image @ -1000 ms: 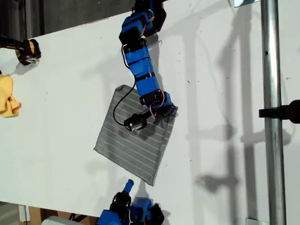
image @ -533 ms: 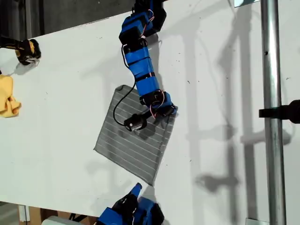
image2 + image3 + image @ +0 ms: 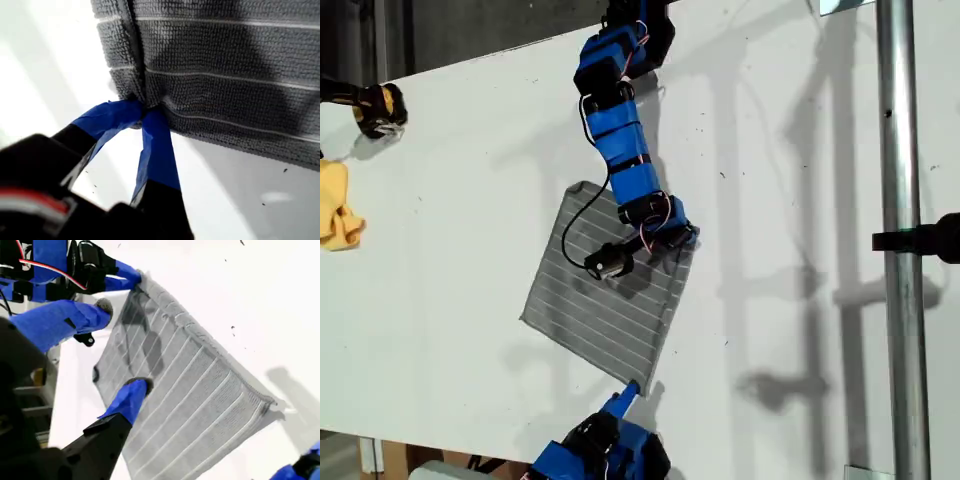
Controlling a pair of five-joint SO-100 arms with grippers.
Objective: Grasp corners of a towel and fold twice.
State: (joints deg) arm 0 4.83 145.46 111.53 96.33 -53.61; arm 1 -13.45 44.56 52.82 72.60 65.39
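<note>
Towel [image 3: 605,290] partly hidden under the blue arm [image 3: 620,150] in the exterior view. Yellow cloth [image 3: 335,205] cut off at that view's left edge. Towel's far side cropped in the first wrist view.

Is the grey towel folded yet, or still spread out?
Folded once, in half. The towel lies flat in two layers with stripes showing in the exterior view; my first gripper only pinches a corner at its edge.
</note>
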